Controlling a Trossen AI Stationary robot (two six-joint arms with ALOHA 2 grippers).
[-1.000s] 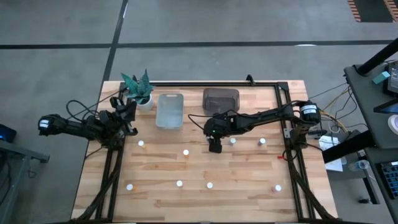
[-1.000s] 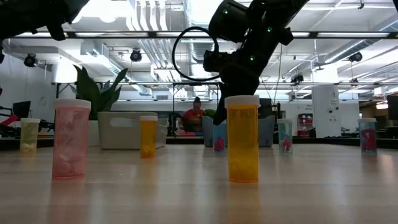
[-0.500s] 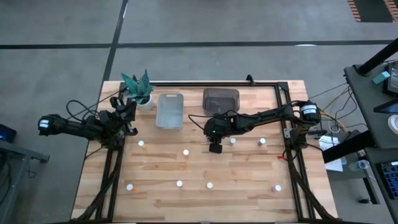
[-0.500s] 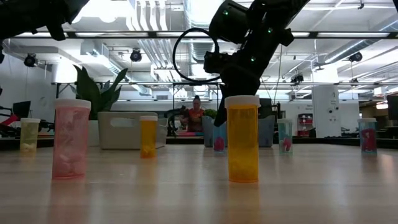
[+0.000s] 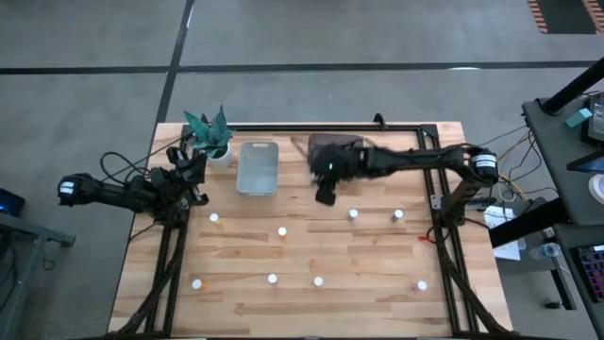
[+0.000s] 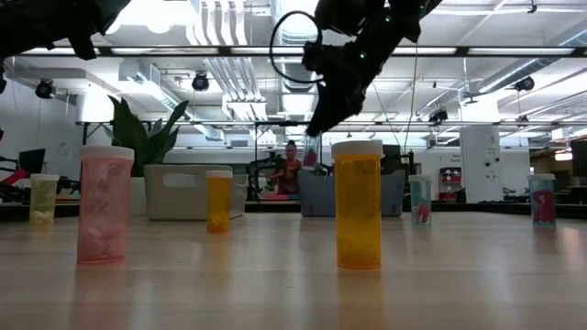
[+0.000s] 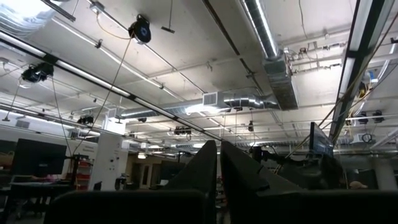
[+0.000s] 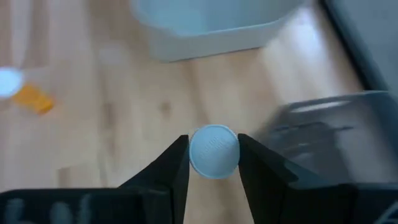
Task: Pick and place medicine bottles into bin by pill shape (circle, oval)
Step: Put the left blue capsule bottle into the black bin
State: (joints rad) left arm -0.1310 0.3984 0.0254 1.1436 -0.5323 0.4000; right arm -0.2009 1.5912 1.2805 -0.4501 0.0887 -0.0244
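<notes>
My right gripper [image 5: 326, 195] is shut on a small medicine bottle with a round white cap [image 8: 213, 151]. It hangs above the table just in front of the dark bin [image 5: 335, 149], and the low view shows it raised [image 6: 310, 154]. Several other white-capped bottles stand upright on the table, among them one [image 5: 353, 214] near the gripper, one [image 5: 281, 230] at mid-table and a yellow one [image 6: 358, 206] close to the low camera. The clear bin [image 5: 258, 167] stands left of the dark one. My left gripper [image 5: 189, 175] waits shut at the table's left edge, pointing up [image 7: 217, 168]. My right gripper pinches the bottle at its cap [image 8: 213, 151] between its two fingers [image 8: 176, 163], one on each side. The fingers come from above, pointing down. The bottle hangs upright below them, lifted clear of the table.
A potted plant [image 5: 211, 135] stands at the far left by the clear bin. A black frame rail [image 5: 321, 126] runs along the far edge. Bottles [image 5: 196, 282] [image 5: 420, 284] line the near part of the table. A person [image 6: 291, 165] sits in the room beyond.
My right gripper has risen and gone toward the table's far edge, toward the dark bin, carrying the bottle. The bottle, which stood on the table under the fingers, is now lifted clear.
</notes>
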